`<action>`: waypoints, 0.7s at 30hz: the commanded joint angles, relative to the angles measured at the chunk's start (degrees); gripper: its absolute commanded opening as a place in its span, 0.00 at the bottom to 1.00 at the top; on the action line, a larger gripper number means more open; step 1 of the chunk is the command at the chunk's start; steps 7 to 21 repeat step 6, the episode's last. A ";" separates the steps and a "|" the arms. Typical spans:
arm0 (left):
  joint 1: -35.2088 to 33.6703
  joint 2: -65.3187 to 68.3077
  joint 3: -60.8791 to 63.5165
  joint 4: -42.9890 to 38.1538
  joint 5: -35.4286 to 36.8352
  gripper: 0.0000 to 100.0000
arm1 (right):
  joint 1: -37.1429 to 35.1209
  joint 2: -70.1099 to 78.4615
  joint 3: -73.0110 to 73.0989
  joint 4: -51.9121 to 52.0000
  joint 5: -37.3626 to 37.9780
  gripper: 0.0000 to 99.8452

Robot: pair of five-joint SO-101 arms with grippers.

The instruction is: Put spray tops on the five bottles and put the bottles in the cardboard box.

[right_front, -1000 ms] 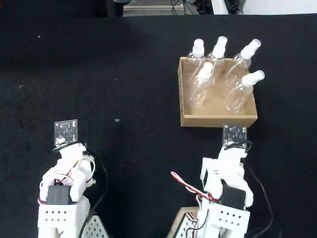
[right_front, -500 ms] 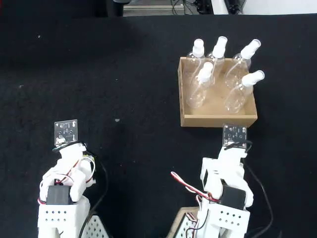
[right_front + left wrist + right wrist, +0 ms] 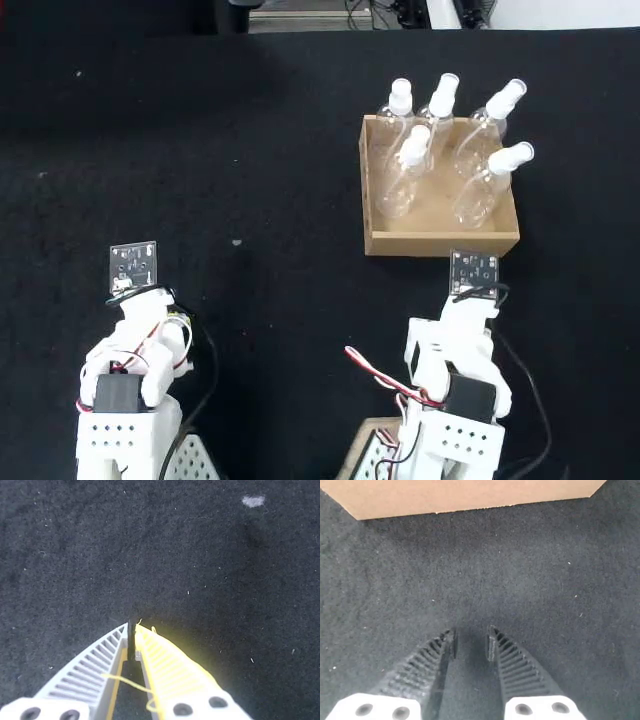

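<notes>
Several clear bottles with white spray tops stand in the cardboard box (image 3: 440, 243) at the back right, among them one at the back left (image 3: 397, 112), one in the middle (image 3: 404, 172) and one at the front right (image 3: 484, 187). My left gripper (image 3: 132, 630) is shut with nothing in it, low over bare black cloth at the near left. My right gripper (image 3: 470, 641) is open by a narrow gap and holds nothing; it sits just in front of the cardboard box wall (image 3: 470, 495). Both arms are folded back, the left arm (image 3: 135, 335) and the right arm (image 3: 465, 335).
Black cloth (image 3: 220, 150) covers the whole table. A small white speck (image 3: 236, 242) lies on it left of the box. The arm bases and red and white cables (image 3: 375, 372) sit at the near edge.
</notes>
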 commanded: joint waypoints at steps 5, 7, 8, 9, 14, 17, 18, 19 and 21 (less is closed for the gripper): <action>0.84 0.44 0.75 0.26 -0.35 0.03 | -0.35 -3.30 -0.13 0.44 0.00 0.08; 0.84 0.44 0.75 0.26 -0.35 0.03 | -0.35 -3.30 -0.13 0.44 0.00 0.08; 0.84 0.44 0.75 0.26 -0.35 0.03 | -0.35 -3.30 -0.13 0.44 0.00 0.08; 0.84 0.44 0.75 0.26 -0.35 0.03 | -0.35 -3.30 -0.13 0.44 0.00 0.08; 0.84 0.44 0.75 0.26 -0.35 0.03 | -0.35 -3.30 -0.13 0.44 0.00 0.08; 0.84 0.44 0.75 0.26 -0.35 0.03 | -0.35 -3.30 -0.13 0.44 0.00 0.08; 0.84 0.44 0.75 0.26 -0.35 0.03 | -0.35 -3.30 -0.13 0.44 0.00 0.08; 0.84 0.44 0.75 0.26 -0.35 0.03 | -0.35 -3.30 -0.13 0.44 0.00 0.08; 0.84 0.44 0.75 0.26 -0.35 0.03 | -0.35 -3.30 -0.13 0.44 0.00 0.08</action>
